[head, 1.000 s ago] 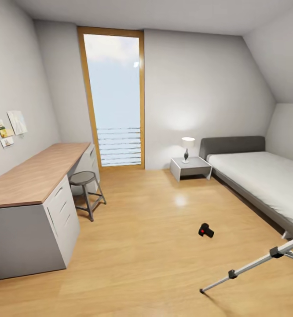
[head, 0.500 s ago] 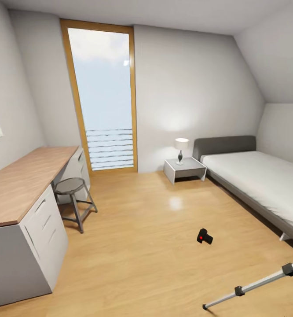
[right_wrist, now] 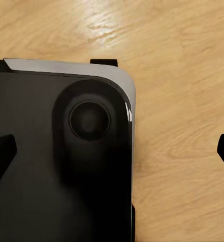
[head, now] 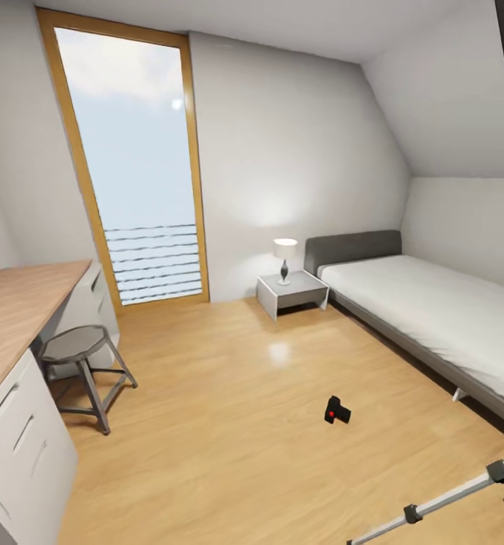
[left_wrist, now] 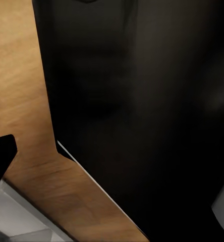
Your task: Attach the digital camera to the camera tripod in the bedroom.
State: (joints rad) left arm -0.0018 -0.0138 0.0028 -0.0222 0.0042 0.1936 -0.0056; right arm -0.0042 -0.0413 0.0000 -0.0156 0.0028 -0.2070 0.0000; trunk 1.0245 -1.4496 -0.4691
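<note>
Lying on the bedroom floor (head: 229,424) well apart from the camera tripod (head: 449,499), the digital camera (head: 337,411) looks small, rigid and light, best gripped across its body, not the lens; the right end effector is open, the left one's opening cannot be told.

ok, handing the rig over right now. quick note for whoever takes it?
Tools: the right wrist view shows two dark fingertips set wide apart over a dark panel and wood floor, so the right tool is open and empty. The left tool's state cannot be told.
Digital camera: lying on the floor mid-room, red button visible.
Camera tripod: one leg shows at the lower right, beside the bed.
Done: robot is in the bedroom.
Left: approach, pick up the camera, mount it on the tripod.
</note>
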